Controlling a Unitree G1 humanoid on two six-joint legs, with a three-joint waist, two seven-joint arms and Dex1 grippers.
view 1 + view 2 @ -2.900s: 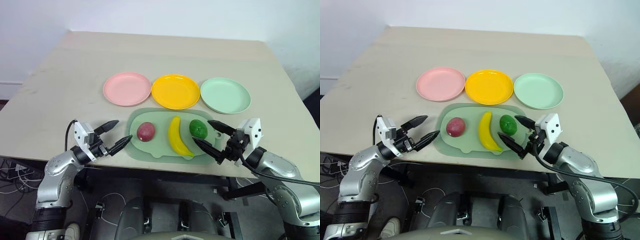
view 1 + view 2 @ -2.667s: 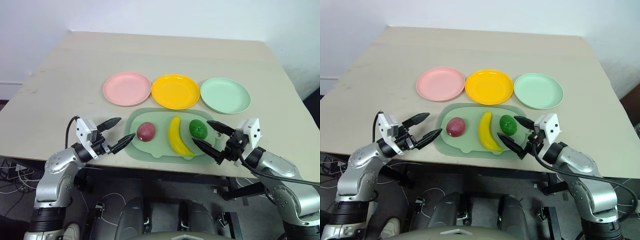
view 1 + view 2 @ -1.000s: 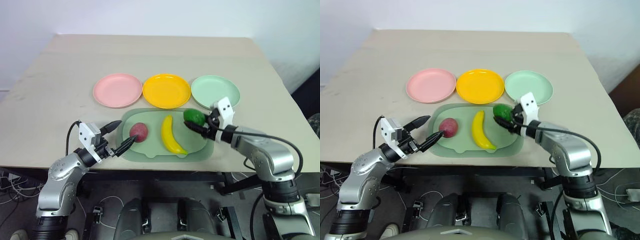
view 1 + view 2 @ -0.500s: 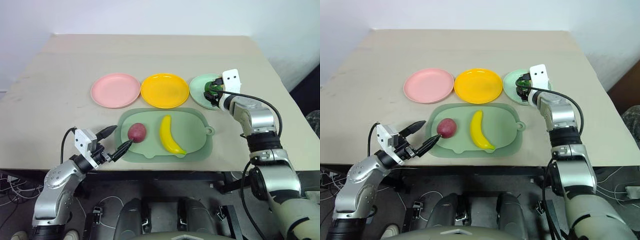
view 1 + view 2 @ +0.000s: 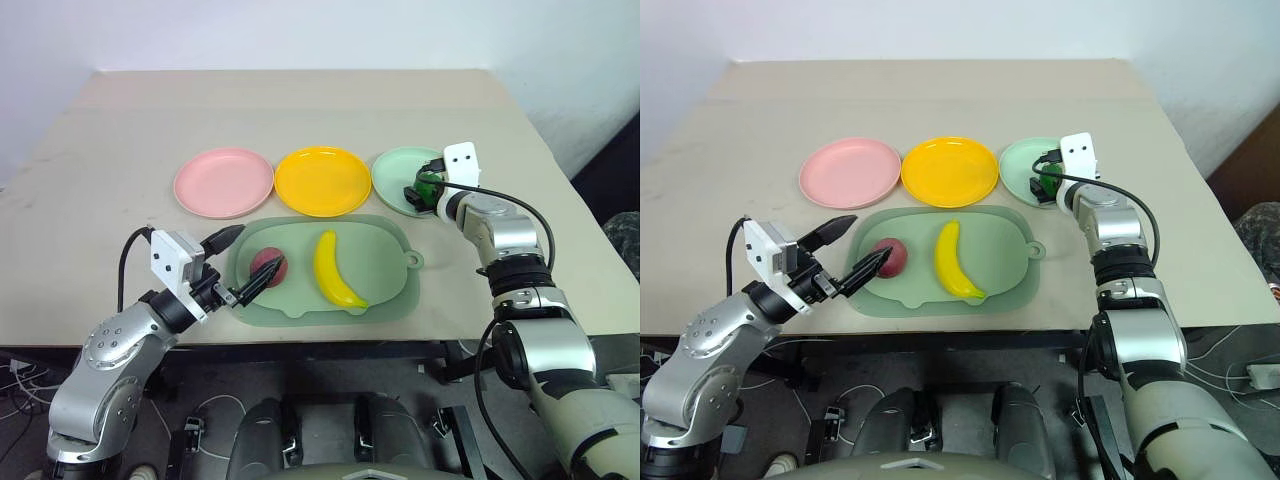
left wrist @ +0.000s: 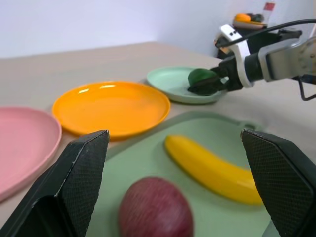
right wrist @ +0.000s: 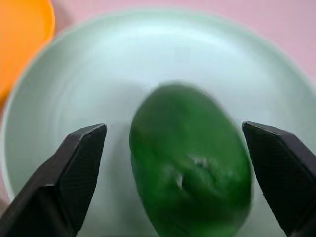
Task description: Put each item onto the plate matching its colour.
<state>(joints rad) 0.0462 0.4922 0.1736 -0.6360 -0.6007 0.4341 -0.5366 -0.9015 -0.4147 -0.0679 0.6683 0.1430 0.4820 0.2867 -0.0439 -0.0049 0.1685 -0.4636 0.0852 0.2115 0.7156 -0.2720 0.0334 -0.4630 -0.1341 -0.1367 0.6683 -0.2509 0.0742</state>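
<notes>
The green lime (image 7: 190, 165) lies on the mint green plate (image 5: 390, 172), the rightmost of three. My right gripper (image 5: 420, 190) is open around it, and a gap shows on each side between the lime and the black fingers (image 7: 74, 173). The pink plate (image 5: 223, 182) and the yellow plate (image 5: 322, 180) stand bare. The dark red fruit (image 5: 268, 268) and the yellow banana (image 5: 335, 270) lie on the pale green tray (image 5: 385, 262). My left gripper (image 5: 260, 247) hovers open at the tray's left end, with the red fruit (image 6: 155, 210) just ahead between its fingertips, untouched.
The tray lies close to the table's near edge (image 5: 300, 340). Its small tab (image 5: 413, 262) points right. Bare beige tabletop stretches behind the plates and to the left of the pink one. A dark opening lies beyond the table's right edge.
My right gripper has opened and let the lime go onto the mint green plate. My left gripper has risen slightly by the red fruit, still open.
</notes>
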